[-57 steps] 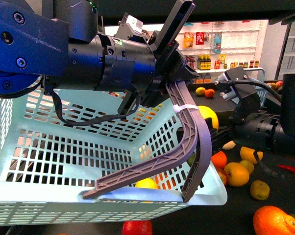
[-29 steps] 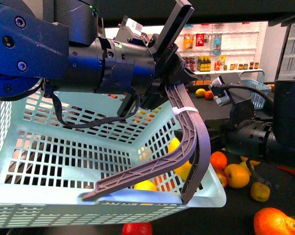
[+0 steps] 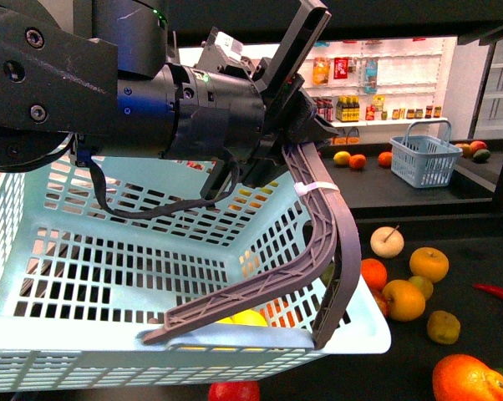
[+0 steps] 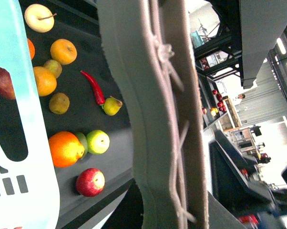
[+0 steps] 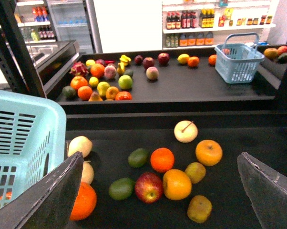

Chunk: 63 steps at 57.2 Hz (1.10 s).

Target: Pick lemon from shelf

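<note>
My left gripper (image 3: 295, 125) is shut on the grey basket handle (image 3: 322, 209), holding the pale blue basket (image 3: 84, 251) up in front of the shelf. In the left wrist view that handle (image 4: 153, 119) fills the middle. A bright yellow fruit (image 3: 250, 317), likely the lemon, shows low in the basket behind the handle, partly hidden. My right gripper (image 5: 160, 160) is out of the front view. It hangs open and empty above the shelf's black tray (image 5: 239, 136), over an orange (image 5: 162, 159) and a red apple (image 5: 148, 187).
Loose fruit lies on the tray: oranges (image 3: 466, 378), yellow apples (image 3: 429, 263), a cream fruit (image 3: 387, 241) and a red chili (image 3: 495, 292). The basket's wall (image 5: 19, 138) stands beside the right gripper. A small blue basket (image 5: 238, 62) and more fruit sit on the far tray.
The right arm, which carried a yellow fruit to the basket, has withdrawn out of the front view. The back basket and tray fruit now show. The left arm and basket barely moved.
</note>
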{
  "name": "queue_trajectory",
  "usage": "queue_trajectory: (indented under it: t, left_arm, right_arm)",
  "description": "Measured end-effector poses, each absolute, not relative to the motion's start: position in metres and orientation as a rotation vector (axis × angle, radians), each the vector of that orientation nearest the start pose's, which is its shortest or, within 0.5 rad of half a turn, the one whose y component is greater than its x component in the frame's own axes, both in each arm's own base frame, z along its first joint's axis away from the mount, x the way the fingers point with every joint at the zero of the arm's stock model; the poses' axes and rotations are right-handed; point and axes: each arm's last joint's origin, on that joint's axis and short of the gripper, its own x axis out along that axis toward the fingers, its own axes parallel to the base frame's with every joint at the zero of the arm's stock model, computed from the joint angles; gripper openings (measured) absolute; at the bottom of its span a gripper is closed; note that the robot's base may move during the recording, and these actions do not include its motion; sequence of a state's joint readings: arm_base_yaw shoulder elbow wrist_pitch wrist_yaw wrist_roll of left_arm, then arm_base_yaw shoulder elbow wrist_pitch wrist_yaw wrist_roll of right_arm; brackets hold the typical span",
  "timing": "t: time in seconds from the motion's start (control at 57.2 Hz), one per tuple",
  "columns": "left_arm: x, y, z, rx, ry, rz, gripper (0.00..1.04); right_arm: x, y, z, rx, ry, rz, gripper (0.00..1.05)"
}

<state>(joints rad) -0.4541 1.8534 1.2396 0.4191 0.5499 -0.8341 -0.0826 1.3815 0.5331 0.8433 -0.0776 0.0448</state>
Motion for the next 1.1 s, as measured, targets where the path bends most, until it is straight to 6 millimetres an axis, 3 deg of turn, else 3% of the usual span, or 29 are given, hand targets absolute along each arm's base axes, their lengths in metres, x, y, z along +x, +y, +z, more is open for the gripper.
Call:
queue_trajectory:
  t: [0.192,0.227,0.35,0.455,0.665,1.102]
  left_arm:
    - [0.37,-0.198,0.247,-0.769,0.608,-0.857,0.08]
    - [0.37,-0.198,0.247,-0.769,0.609,-0.857,0.08]
    - [0.37,-0.197,0.247,-0.769,0.608,-0.856,0.08]
    - [0.37,-0.197,0.247,-0.769,0.608,-0.855,0.08]
    - [0.37,-0.198,0.247,-0.769,0.609,-0.859,0.08]
    - [0.37,-0.198,0.247,-0.769,0.608,-0.856,0.08]
  right_arm:
    - [0.197,-0.03,0.216,0.054,0.017,-0.049,0.97]
    - [0.186,-0.029,0.215,0.045,0.027,-0.03,0.93]
    - [0.134,-0.016,0.197,0.023,0.078,-0.006,0.66]
    - [0.103,-0.001,0.188,0.004,0.037,0.006,0.4]
    - [0.098,0.0,0.167,0.003,0.001,-0.001,0.04]
    - [0.097,0.0,0.168,0.002,-0.007,0.0,0.03]
